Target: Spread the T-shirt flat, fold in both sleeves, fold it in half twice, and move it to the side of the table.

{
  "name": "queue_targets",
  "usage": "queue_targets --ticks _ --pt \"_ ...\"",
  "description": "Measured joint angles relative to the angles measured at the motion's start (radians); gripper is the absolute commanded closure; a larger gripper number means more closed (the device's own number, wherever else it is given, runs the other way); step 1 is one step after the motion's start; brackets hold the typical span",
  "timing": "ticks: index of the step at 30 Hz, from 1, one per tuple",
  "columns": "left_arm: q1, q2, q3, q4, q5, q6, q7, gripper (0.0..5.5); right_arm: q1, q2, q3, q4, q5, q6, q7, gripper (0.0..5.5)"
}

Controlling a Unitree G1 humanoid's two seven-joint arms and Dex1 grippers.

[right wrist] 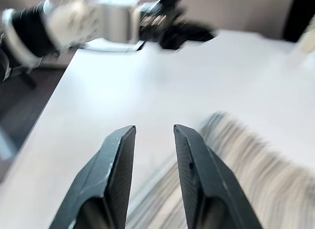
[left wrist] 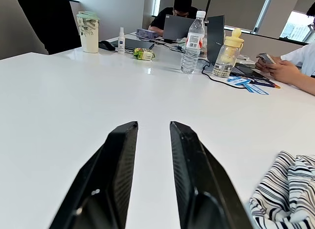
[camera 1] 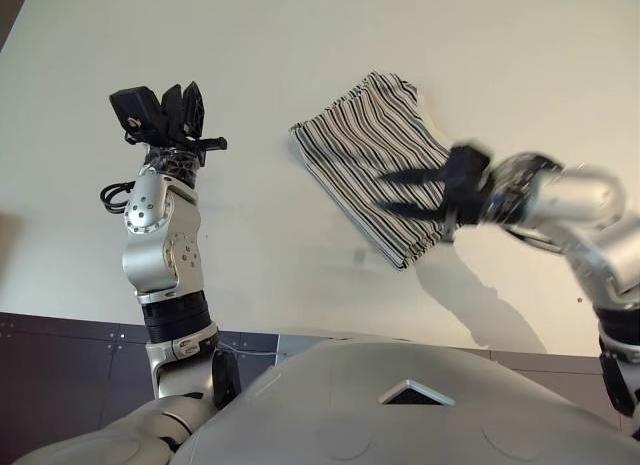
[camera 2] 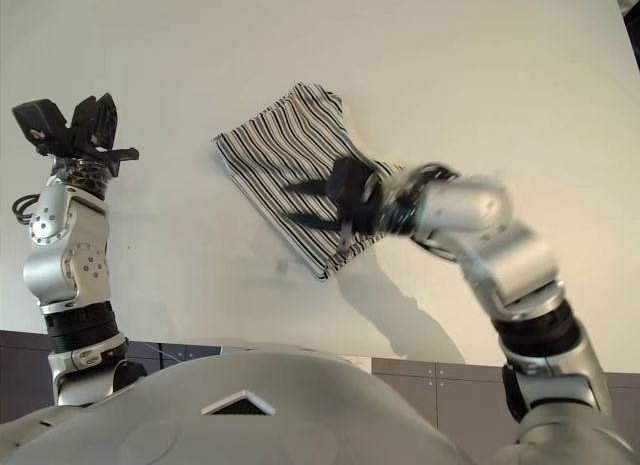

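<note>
Stripes are running across the folded T-shirt [camera 1: 365, 145], which is lying as a compact packet on the white desk [camera 1: 300, 45], somewhat right of its middle. The right gripper [camera 1: 385, 191] is hanging over the packet's near right corner and covering part of it, fingers spread and holding nothing. The tips are not touching the cloth; they are well above it. The left gripper [camera 1: 180, 97] is standing raised over the desk's left part, well apart from the shirt, fingers parted and empty. Along the desk's far edge a water bottle [left wrist: 192, 42] and a cup [left wrist: 88, 32] are standing, their print too small to read.
</note>
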Motion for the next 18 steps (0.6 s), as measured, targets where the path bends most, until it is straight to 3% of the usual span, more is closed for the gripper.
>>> queue_targets --ticks 3,7,10,13,15,18 --pt "-0.035 -0.003 -0.002 0.006 0.0 -0.001 0.0 4.29 -0.127 -0.065 0.049 0.345 -0.331 -0.206 -0.066 4.09" --pt "-0.062 -0.007 -0.002 0.042 0.001 -0.011 0.0 4.29 0.021 -0.211 0.177 0.635 -0.637 -0.535 -0.079 4.09" --pt "-0.068 -0.01 -0.009 0.045 0.001 -0.016 0.0 4.29 0.161 -0.276 0.164 0.498 -0.623 -0.585 -0.059 4.09" --pt "-0.056 -0.007 -0.006 0.038 0.0 -0.011 -0.001 4.29 0.313 -0.267 0.198 0.193 -0.446 -0.475 0.06 4.09" --pt "-0.038 -0.002 -0.003 0.025 0.0 -0.005 -0.002 4.29 0.325 -0.263 0.178 0.06 -0.335 -0.382 0.102 4.09" --pt "-0.027 0.002 -0.002 0.018 0.001 0.004 -0.002 4.29 0.233 -0.238 0.067 0.053 -0.29 -0.292 0.064 4.09"
